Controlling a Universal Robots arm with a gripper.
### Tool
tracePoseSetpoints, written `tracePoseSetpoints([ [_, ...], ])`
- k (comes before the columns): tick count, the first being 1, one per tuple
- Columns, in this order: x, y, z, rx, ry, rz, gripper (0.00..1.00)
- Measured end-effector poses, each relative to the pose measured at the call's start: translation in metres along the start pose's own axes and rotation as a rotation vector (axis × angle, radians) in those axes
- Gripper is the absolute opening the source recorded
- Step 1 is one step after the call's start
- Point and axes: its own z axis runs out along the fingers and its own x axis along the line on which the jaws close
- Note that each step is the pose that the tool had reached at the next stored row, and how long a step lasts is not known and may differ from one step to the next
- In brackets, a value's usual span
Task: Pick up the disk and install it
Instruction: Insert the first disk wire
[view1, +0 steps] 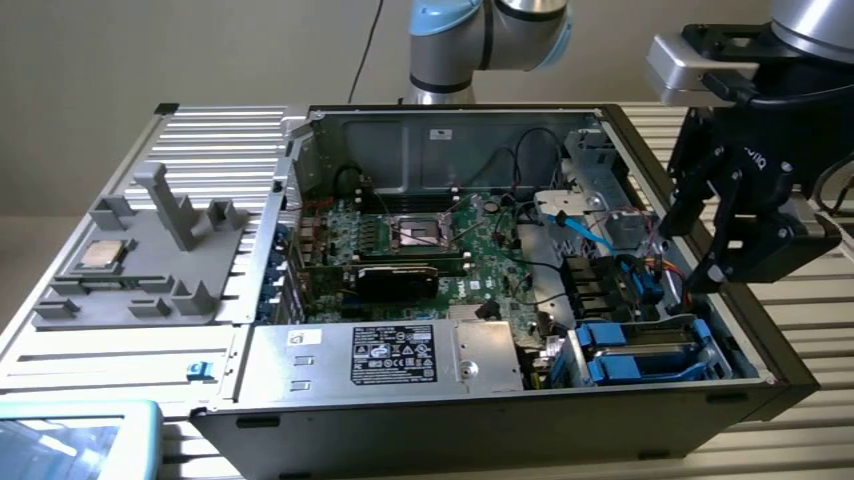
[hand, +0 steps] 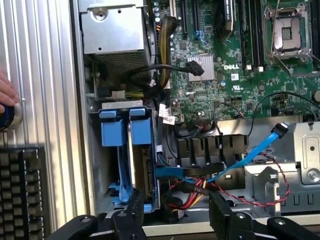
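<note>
The disk (view1: 650, 352) sits in the drive bay at the near corner of the open computer case, on the exterior view's right. Its blue rails (hand: 125, 131) flank a silver edge (hand: 131, 165). My gripper (view1: 697, 250) hangs open above the case's right wall, a short way above and behind the bay, with nothing between its fingers. In the wrist view my gripper (hand: 177, 216) has its two black fingertips (hand: 135, 212) spread apart, one of them right over the disk's bay.
A silver power supply (view1: 387, 355) with a black label fills the near side of the case, beside the motherboard (view1: 427, 240). A blue cable (hand: 250, 155) and red wires cross near the bay. A grey fixture (view1: 147, 250) holds a chip (view1: 100, 255). A hand (hand: 6, 92) and a keyboard (hand: 20, 190) lie outside the case.
</note>
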Motion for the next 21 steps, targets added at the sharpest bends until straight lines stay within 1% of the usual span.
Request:
tracePoseSetpoints([
  [3,-0.004,-0.0020,0.0055,-0.0001,-0.0009,0.001,0.63],
  [6,-0.006,-0.0044,0.0109,-0.0003,-0.0034,0.003,0.63],
  [10,-0.006,-0.0049,0.0174,-0.0011,-0.0125,0.020,0.63],
  [15,-0.006,-0.0049,0.0220,-0.0005,-0.0209,0.080,0.63],
  [21,-0.010,-0.0022,0.0290,0.0019,-0.0215,0.096,0.63],
])
